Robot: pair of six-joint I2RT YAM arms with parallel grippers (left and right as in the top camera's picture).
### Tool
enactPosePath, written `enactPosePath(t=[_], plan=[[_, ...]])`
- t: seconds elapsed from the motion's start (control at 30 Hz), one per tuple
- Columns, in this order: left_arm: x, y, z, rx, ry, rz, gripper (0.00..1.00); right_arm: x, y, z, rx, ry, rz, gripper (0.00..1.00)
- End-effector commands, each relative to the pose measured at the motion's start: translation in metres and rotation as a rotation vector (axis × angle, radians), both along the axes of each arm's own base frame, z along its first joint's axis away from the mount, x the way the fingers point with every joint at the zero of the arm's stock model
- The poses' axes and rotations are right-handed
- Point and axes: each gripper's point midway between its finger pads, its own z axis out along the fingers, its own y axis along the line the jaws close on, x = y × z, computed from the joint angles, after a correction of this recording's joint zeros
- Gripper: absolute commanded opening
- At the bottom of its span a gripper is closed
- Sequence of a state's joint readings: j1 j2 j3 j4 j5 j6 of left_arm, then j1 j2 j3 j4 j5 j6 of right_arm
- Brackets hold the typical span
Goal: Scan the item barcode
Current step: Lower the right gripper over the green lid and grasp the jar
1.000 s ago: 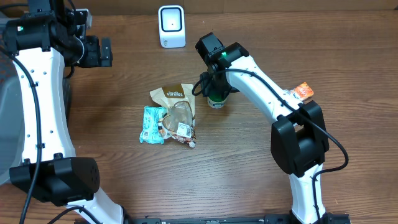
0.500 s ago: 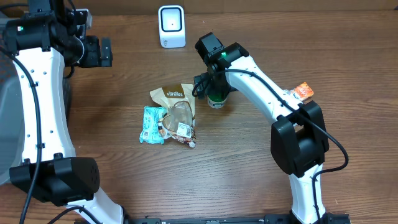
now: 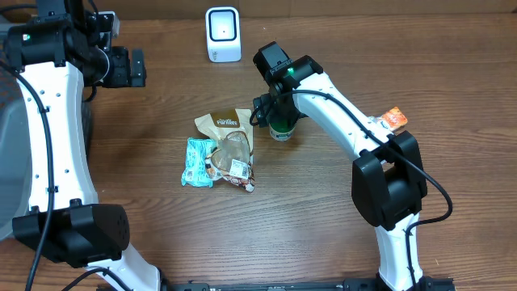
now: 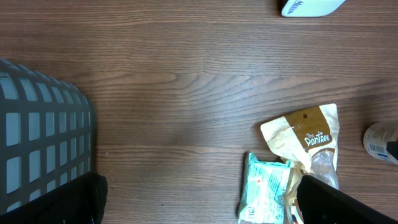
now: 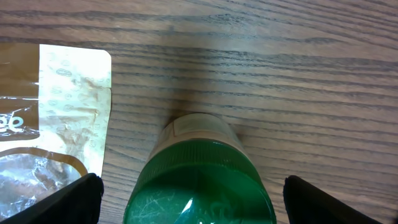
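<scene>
Main worry: the right claw (image 5: 191,186) has its fingers spread wide, with the green-capped bottle (image 5: 199,165) between them at the bottom centre of the wrist frame. I can't see any contact. That bottle looks like the item to scan. If the claw closes only on that smooth round cap, I'd guess the bottle twists or pops out, and since it's standing upright, a nudge could tip it. The tan pouch (image 5: 56,118) lies just beside it at the left of the frame, so a finger could snag its edge and drag it along. Farther off, even a good grip may leave the barcode facing away from the white scanner (image 3: 223,34) at top centre of the overhead frame, well apart from the bottle. The left claw (image 4: 199,186) is spread too, holding nothing, over bare bench (image 4: 186,74).
</scene>
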State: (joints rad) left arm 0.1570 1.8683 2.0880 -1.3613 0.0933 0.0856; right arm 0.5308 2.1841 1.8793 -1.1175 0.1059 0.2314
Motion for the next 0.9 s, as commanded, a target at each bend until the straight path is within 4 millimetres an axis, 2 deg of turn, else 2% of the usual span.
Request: enactPosePath(t=[0.0, 0.37, 0.87], plan=[[0.002, 0.001, 0.000, 0.013, -0.002, -0.017, 1.00, 0.008, 0.000, 0.005, -0.003, -0.027, -0.002, 0.90], [0.002, 0.001, 0.000, 0.013, -0.002, -0.017, 1.00, 0.011, -0.011, 0.033, -0.022, -0.030, -0.025, 0.90], [0.002, 0.001, 0.000, 0.012, -0.002, -0.017, 1.00, 0.006, -0.016, 0.033, -0.034, -0.008, -0.033, 0.91]])
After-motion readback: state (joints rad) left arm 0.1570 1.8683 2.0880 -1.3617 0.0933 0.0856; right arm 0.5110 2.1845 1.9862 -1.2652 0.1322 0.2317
